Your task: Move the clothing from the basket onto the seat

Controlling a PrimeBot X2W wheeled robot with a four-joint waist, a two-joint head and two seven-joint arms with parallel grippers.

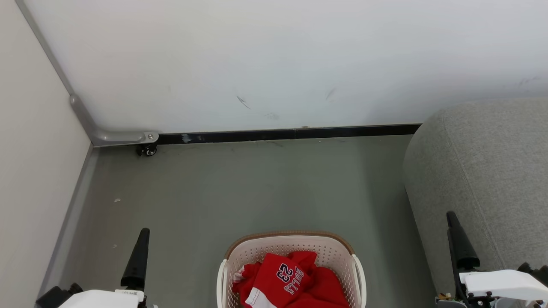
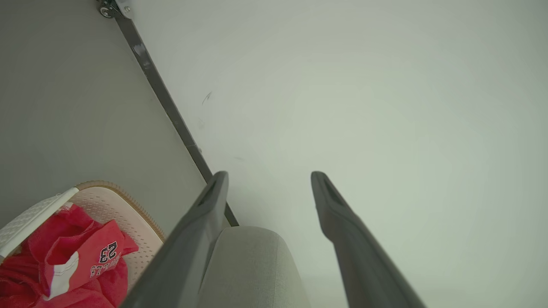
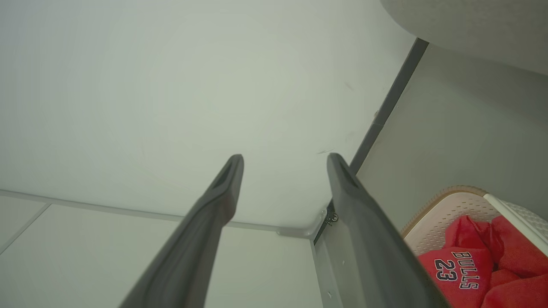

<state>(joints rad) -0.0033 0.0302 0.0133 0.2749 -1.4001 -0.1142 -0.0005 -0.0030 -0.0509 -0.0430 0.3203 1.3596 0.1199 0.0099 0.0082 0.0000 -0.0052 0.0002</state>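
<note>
1. Job looks not yet begun: the red clothes [image 1: 295, 282] lie heaped in the basket [image 1: 289, 234], on the floor beside the sofa [image 1: 483, 171].
2. Left gripper [image 2: 269, 175] and right gripper [image 3: 287, 156]: jaws wide apart, holding nothing, flanking the basket.
3. Next, likely: reach down, pinch a fold, lift clear of the rim.

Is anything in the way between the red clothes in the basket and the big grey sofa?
Nothing visible is. The red clothes lie in the open basket, with nothing on top. Only bare floor separates the basket from the sofa at the robot's right. They just need lifting over the basket's wall.
</note>
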